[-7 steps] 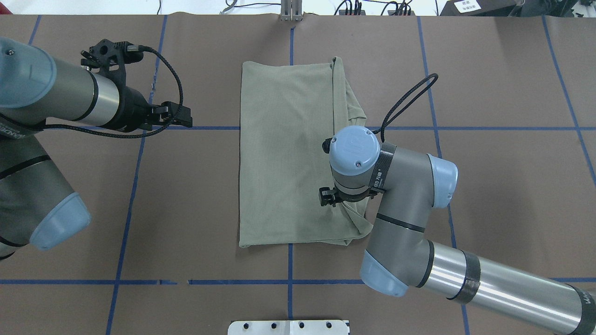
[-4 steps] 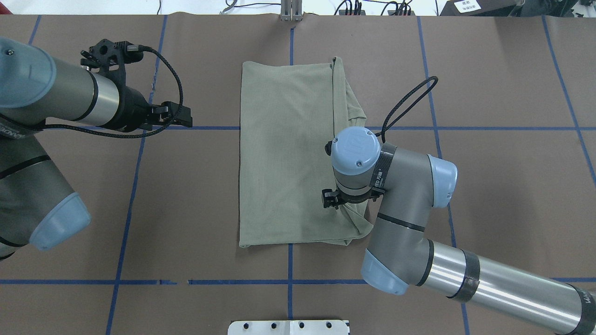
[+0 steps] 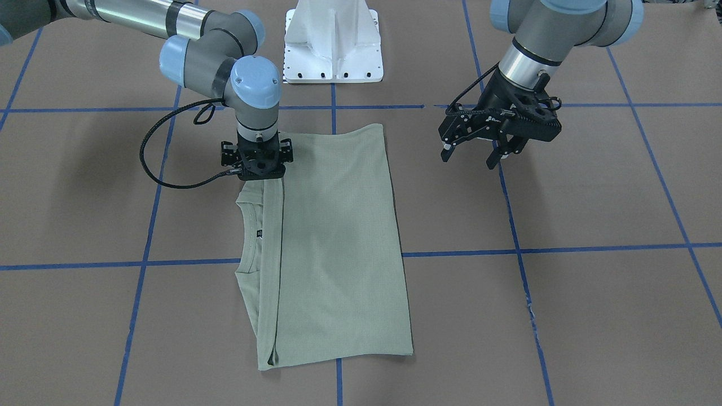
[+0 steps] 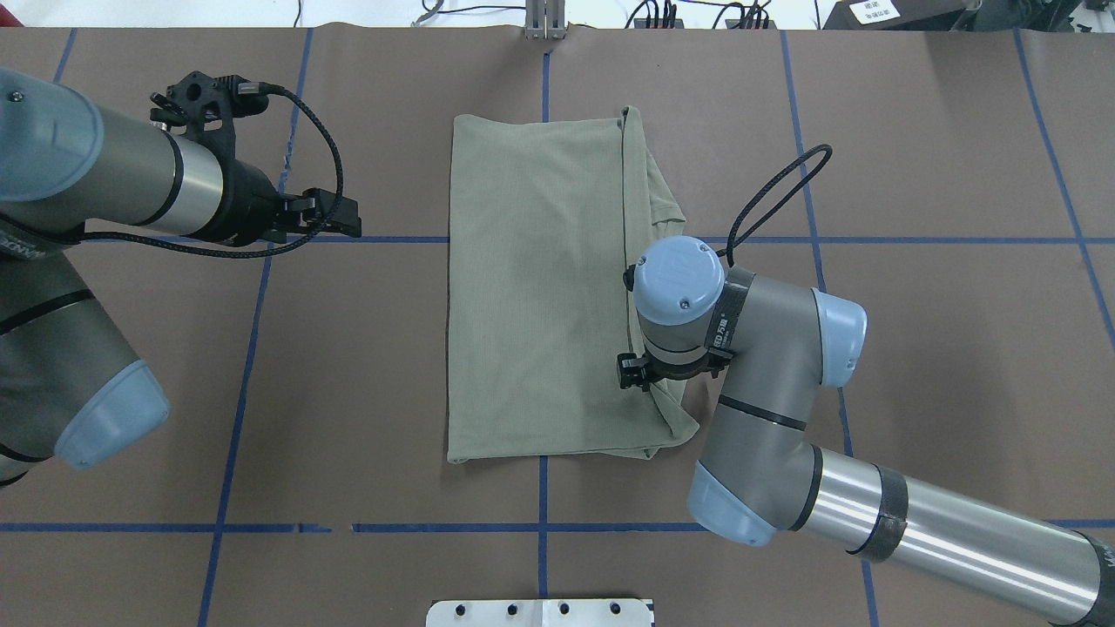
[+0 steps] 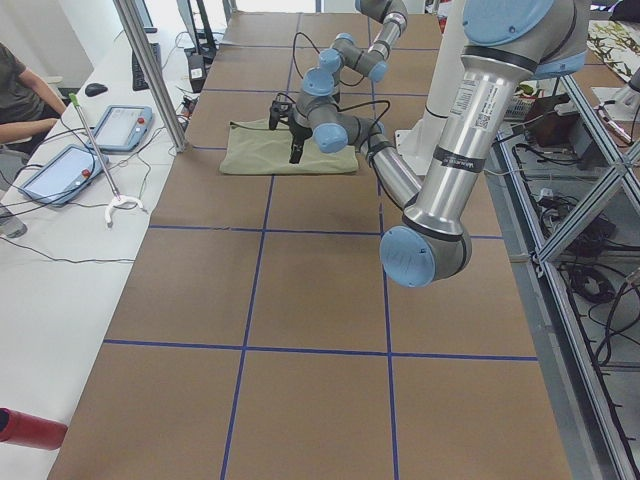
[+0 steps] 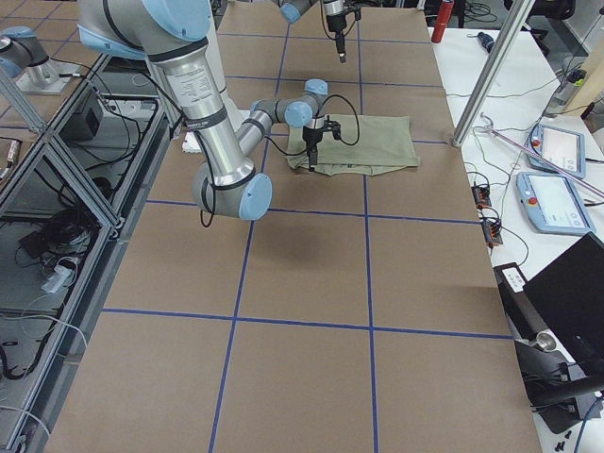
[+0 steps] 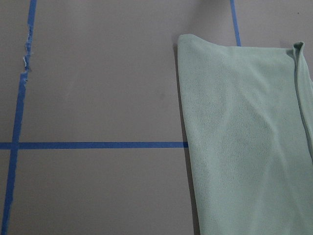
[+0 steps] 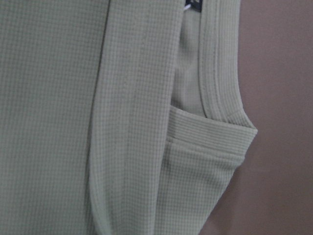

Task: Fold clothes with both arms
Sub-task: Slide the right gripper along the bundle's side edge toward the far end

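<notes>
Seen from the operators' side of the brown table [image 3: 564, 316], the nearest thing was the pale green shirt [image 3: 333, 242]. It lay flat near the table's middle, folded lengthwise into 1 long, narrow rectangle. One short end pointed at the operators and the other at the robot, and a blue tape line [image 3: 564, 248] ran under it crosswise.

Along the long edge on the robot's right, a narrower folded layer stuck out from under the top panel. There the round ribbed neckline [image 3: 243, 210] lay open, with the small black neck label [image 3: 259, 233] just inside it.

Just beyond the neckline, on that same edge, the right gripper [image 3: 260, 172] pointed straight down, low over the fabric. Its fingertips were hidden under its own body. They were spread, but I could not tell whether they touched the cloth. Its wrist camera showed only collar, folded knit and some bare table, very close.

Across the shirt, the left gripper [image 3: 468, 162] hung above bare table, well apart from the cloth. Its 2 fingers were spread and held nothing.

Farthest back, between the 2 arms, stood the white pedestal base [image 3: 333, 51].
</notes>
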Tool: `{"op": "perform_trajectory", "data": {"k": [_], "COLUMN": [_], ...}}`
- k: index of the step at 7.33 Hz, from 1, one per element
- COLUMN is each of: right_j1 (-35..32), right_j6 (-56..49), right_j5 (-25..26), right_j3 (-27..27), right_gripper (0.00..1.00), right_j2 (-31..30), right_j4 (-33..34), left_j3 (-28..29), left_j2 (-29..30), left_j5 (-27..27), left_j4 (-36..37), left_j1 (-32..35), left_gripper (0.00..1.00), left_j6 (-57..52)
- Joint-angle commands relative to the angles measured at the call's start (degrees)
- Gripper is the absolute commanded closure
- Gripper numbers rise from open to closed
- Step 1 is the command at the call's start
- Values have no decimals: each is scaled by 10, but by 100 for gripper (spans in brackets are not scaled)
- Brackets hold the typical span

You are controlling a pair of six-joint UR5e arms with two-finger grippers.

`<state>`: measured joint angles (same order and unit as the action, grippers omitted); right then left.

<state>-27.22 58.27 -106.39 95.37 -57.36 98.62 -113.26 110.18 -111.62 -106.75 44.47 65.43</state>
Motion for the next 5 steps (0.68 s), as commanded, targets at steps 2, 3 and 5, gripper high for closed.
{"op": "perform_trajectory", "data": {"k": [2,3,5], "right_j1": [-13,-23,-35], "right_j6": [0,-3,-25], "right_j5": [-4,-14,-15], "right_j3": [3,6,56], "right_gripper": [0,0,0], "right_j2": [-14,-28,-77], "right_j4": [-1,-2,-1], "left_j3": [0,0,-1], "left_j2": [2,3,4], "left_j5": [1,1,1], "left_j4": [0,0,0], "left_j1": [0,0,0], "left_gripper": [0,0,0], "left_j6": [1,1,2]}}
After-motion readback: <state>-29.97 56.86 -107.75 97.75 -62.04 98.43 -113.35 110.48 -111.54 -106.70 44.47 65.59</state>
